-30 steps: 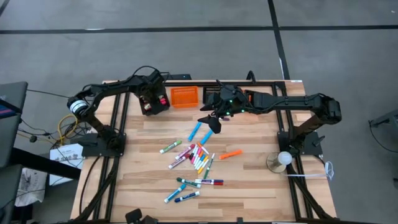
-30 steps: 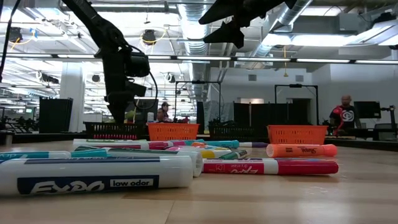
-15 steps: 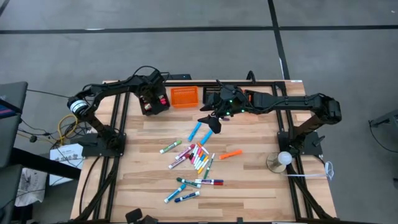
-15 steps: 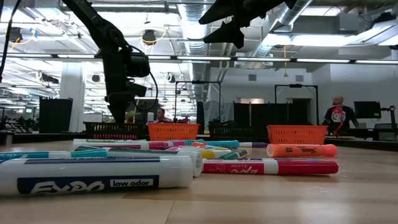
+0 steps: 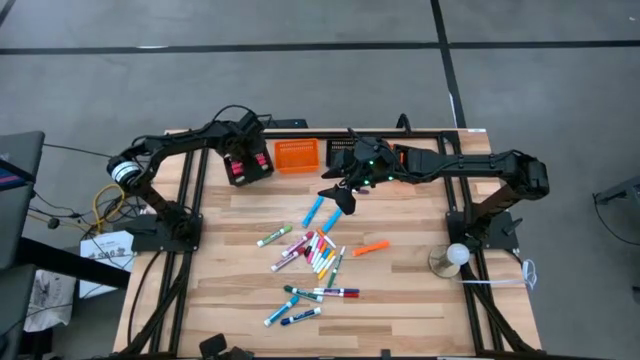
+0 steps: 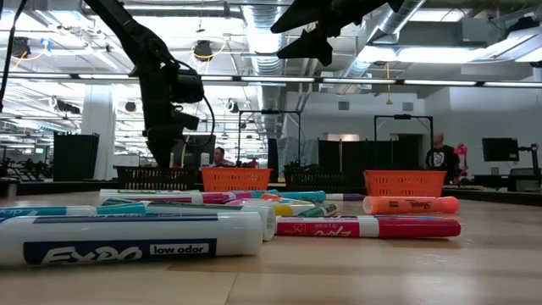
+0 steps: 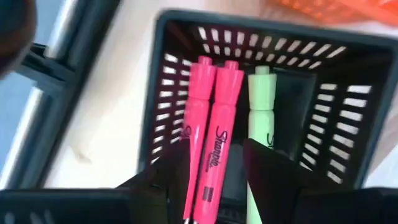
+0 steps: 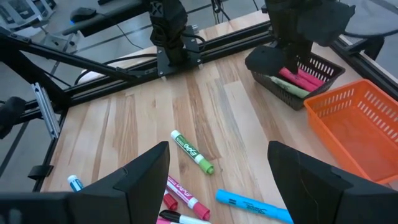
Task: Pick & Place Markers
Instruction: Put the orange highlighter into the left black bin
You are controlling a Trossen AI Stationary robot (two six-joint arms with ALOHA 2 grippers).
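Many markers [image 5: 315, 250] lie loose in the middle of the wooden table, with two blue ones [image 5: 320, 212] and an orange one [image 5: 370, 247] at the pile's edges. My left gripper [image 7: 216, 154] points down, open, over the black basket [image 5: 250, 162] at the far left. Two pink markers [image 7: 208, 124] and a green one [image 7: 261, 118] lie in that basket, the pink ones passing between my fingers. My right gripper [image 5: 340, 195] hangs open above the table's middle, over the far end of the pile, holding nothing.
An orange basket [image 5: 297, 155] stands right of the black one, and another black basket [image 6: 318, 180] and orange basket [image 6: 404, 182] follow along the far edge. A white ball on a round base [image 5: 455, 255] stands near the right edge. A person [image 6: 440, 157] moves in the room behind.
My left gripper has opened over the black basket without moving away. More pink now shows in the basket beside its fingers in the high view. My right gripper has kept still.
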